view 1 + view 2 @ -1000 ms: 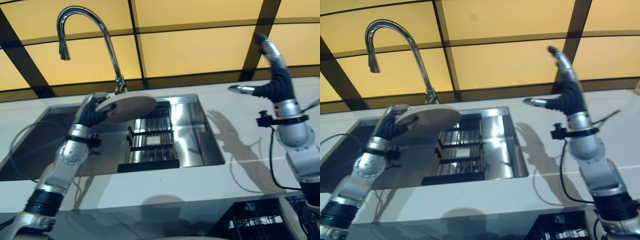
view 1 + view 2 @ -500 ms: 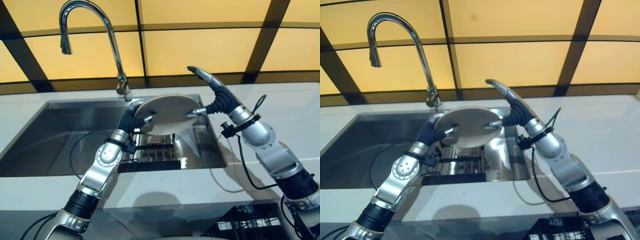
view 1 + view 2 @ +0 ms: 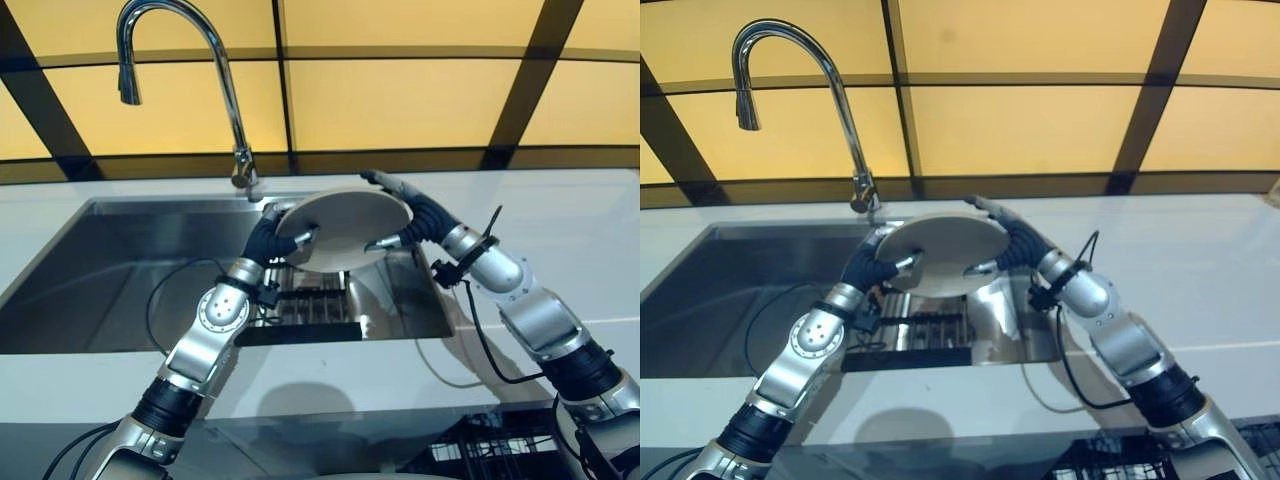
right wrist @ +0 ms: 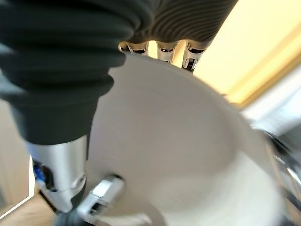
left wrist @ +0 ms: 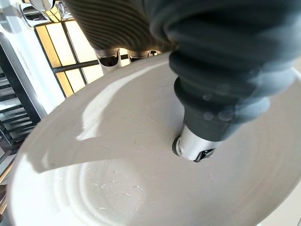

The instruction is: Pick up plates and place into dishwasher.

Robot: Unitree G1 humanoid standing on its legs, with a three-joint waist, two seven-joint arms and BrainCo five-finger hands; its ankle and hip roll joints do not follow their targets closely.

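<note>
- At the left, the curved chrome tap [image 3: 180,60] stands at the back edge of the steel sink [image 3: 90,290], which is set into the white surface [image 3: 560,210].
- Our left robot hand [image 3: 272,232] pinches the left rim of the round off-white plate [image 3: 345,228], held above the dark wire rack [image 3: 305,300] in the sink.
- Half a second ago our right robot hand [image 3: 415,215] hung open beside the plate; now it reaches, still open, around the right rim, so we judge a handover is beginning.
- We see no readable writing.
</note>
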